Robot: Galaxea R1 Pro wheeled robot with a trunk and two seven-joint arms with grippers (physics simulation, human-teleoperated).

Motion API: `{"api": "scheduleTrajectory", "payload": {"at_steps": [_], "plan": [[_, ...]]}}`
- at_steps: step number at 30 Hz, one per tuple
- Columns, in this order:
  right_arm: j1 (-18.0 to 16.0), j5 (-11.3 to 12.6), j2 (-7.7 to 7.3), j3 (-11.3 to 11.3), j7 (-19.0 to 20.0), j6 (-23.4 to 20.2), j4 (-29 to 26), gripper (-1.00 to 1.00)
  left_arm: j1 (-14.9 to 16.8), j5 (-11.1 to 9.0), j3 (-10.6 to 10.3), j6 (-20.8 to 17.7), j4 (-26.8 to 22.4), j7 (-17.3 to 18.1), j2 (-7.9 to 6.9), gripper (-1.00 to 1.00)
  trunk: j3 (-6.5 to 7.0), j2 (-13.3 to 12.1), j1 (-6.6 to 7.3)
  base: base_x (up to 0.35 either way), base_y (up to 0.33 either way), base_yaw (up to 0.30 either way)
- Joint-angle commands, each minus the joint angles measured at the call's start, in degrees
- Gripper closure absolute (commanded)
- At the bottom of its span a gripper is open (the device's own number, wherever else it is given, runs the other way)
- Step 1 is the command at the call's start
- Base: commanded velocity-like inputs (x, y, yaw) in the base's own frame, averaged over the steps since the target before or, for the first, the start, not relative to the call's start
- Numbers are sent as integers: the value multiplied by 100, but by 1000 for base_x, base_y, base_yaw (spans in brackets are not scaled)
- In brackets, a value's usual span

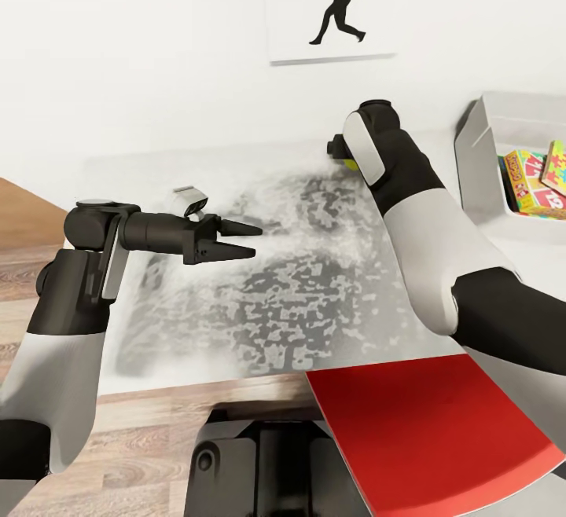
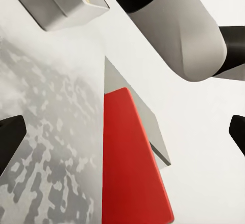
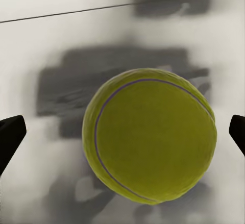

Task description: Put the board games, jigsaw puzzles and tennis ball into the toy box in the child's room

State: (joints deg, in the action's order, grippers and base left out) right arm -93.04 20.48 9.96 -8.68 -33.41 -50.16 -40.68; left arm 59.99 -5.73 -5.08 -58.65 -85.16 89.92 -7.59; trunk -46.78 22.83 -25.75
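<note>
Now right gripper (image 3: 122,132) hangs over tennis ball (image 3: 149,134) on worktop (image 1: 299,297), fingers open, ball between them. Left gripper (image 1: 242,239) open, empty. Toy box (image 1: 491,148) holds 2 puzzles (image 1: 537,179).

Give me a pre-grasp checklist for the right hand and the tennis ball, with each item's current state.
1. Tennis ball lies between the right hand fingertips in the right wrist view: ok.
2. Right hand open wide enough, fingertips at both sides of the ball: ok.
3. Fingers touching the ball: not ok, gaps show on both sides.
4. Ball resting on the table: ok, nothing against it.
5. Toy box has free room: cannot tell; game boxes lie inside it.
6. Left hand clear of the grasp: ok, open and apart over the table.
</note>
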Motion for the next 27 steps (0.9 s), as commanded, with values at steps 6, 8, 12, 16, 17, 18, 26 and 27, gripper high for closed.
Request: {"api": "scheduleTrajectory", "payload": {"at_steps": [6,8,12,16,17,18,26,27], "plan": [[-48,67,-2,-20,-60,-31,-7,-100,4,-16,-8,-59,0,8,-5,-100,-8,9,-3,0,0,0],[-69,72,-5,-15,-58,-61,-4,-100,4,-16,-7,-59,0,8,-5,-100,-8,9,-3,0,0,0],[-91,72,-10,-8,-53,-151,-3,-100,4,-16,-9,-59,0,8,-5,-100,-8,9,-3,0,0,0],[-98,76,-20,-4,-52,-179,-2,-100,4,-16,-9,-59,0,8,-5,-100,-8,9,-3,0,0,0],[-98,77,-22,-4,-52,-181,-2,-100,4,-16,-9,-59,0,8,-5,-100,-8,9,-3,0,0,0],[-99,75,-24,-3,-52,-183,-1,-100,4,-16,-10,-59,0,8,-5,-100,-8,9,-3,0,0,0],[-100,76,-34,4,-52,-187,-1,-100,4,-16,-10,-59,0,8,-5,-100,-8,9,-3,0,0,0],[-100,75,-35,5,-52,-187,-1,-100,4,-16,-10,-59,0,8,-5,-100,-8,9,-3,0,0,0]]}}
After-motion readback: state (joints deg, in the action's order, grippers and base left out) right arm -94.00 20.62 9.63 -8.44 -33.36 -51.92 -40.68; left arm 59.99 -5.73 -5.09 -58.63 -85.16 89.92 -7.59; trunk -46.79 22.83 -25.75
